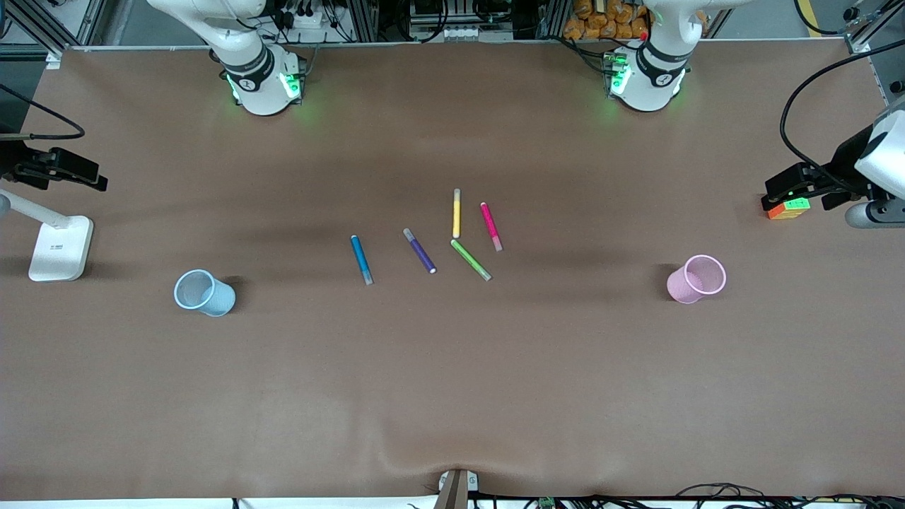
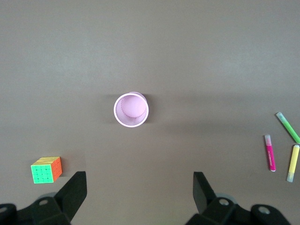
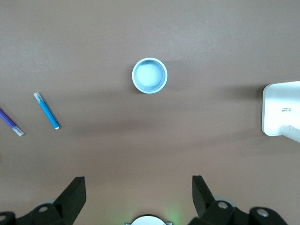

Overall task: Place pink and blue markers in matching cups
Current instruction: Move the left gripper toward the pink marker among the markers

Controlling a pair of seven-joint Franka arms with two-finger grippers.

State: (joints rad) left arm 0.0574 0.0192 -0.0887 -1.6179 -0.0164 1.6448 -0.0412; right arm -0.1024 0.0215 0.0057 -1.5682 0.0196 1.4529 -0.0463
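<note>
Pink marker (image 1: 491,226) lies mid-table, long axis running toward the front camera, well apart from pink cup (image 1: 697,278). Left gripper (image 2: 139,199), fingers spread and empty, hangs over that cup; left arm nearer.

Blue marker (image 1: 361,259) lies likewise, toward blue cup (image 1: 204,292). Right gripper (image 3: 138,197), spread and empty, hangs over it.

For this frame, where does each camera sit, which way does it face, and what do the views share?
Front view: high, facing both arm bases; left gripper and right gripper at the table's ends.
Left wrist view: looks straight down on the pink cup; open fingertips show.
Right wrist view: straight down on the blue cup; open fingertips show.
Shared: front and left wrist views both show the pink marker.
</note>
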